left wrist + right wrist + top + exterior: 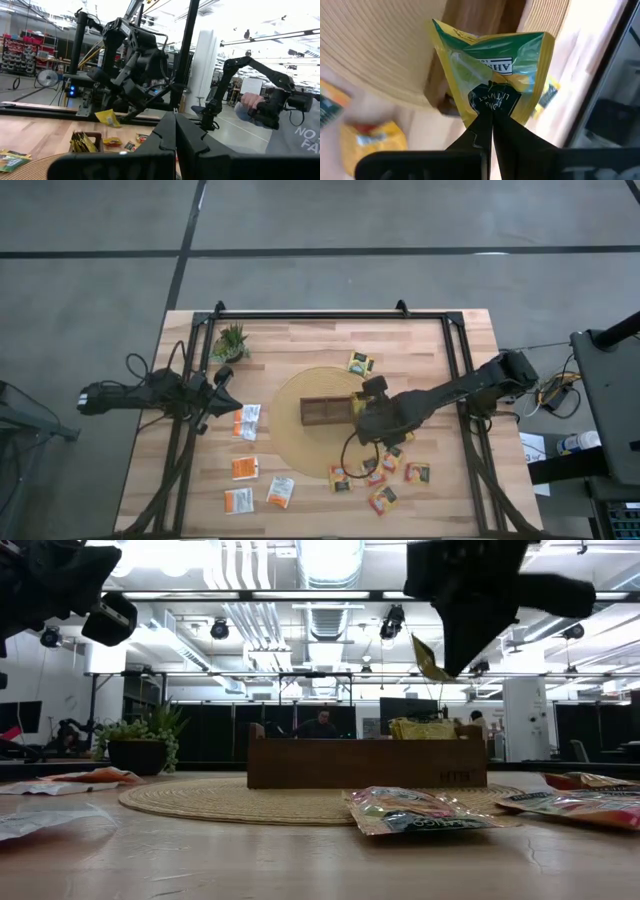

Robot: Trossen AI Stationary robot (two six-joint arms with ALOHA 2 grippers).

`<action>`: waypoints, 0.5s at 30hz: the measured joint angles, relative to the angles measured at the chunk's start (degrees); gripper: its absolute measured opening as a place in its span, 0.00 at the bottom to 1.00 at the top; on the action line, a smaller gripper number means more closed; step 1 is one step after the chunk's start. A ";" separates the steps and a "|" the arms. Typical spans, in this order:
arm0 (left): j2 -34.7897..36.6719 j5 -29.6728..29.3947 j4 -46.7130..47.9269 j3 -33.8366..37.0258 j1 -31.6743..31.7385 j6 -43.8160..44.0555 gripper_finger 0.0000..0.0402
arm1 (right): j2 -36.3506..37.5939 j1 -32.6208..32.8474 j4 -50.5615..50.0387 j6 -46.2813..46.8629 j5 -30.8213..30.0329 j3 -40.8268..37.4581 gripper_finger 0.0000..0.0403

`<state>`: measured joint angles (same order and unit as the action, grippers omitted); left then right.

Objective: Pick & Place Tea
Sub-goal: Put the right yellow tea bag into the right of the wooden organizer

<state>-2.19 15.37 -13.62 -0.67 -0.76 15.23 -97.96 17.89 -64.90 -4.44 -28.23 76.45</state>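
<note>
A dark wooden tray (322,411) stands on a round woven mat (298,445); yellow sachets (422,728) stick up from its right end. My right gripper (362,412) hovers above that end, shut on a yellow-green tea sachet (492,60), which in the low view (429,659) hangs high over the tray. More tea sachets lie flat on the table, left of the mat (247,422) and near its right side (385,472). My left gripper (222,377) waits shut at the table's left side, holding nothing. My right gripper pinches the sachet between its two fingers at the middle of one edge, by the dark round print (491,102). The fingers slant steeply down from above. The sachet tilts up and sideways from the fingertips, lifted clear of the tray and table.
A small potted plant (231,340) stands at the far left of the table. One sachet (360,363) lies beyond the mat. Black frame rails (330,315) run along the table's far, left and right sides.
</note>
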 joint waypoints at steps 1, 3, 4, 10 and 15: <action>0.00 -0.01 0.01 -0.01 0.00 -0.01 0.00 | -1.27 0.00 -1.65 0.62 -1.46 0.77 0.02; -0.01 -0.02 0.01 -0.02 -0.01 0.01 0.00 | -4.27 0.00 -5.51 4.38 -5.02 2.86 0.02; 0.01 0.00 0.01 0.00 -0.01 0.01 0.00 | -5.72 0.00 -7.72 6.67 -6.58 4.14 0.02; 0.01 0.01 0.01 -0.02 0.01 -0.01 0.00 | -14.52 0.18 -20.10 16.50 -9.28 11.98 0.02; 0.01 -0.01 0.02 -0.02 -0.01 0.01 0.00 | -20.22 0.35 -25.02 18.06 -9.53 16.03 0.02</action>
<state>-2.17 15.36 -13.60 -0.68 -0.77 15.25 -118.18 18.24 -89.92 13.62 -37.76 92.49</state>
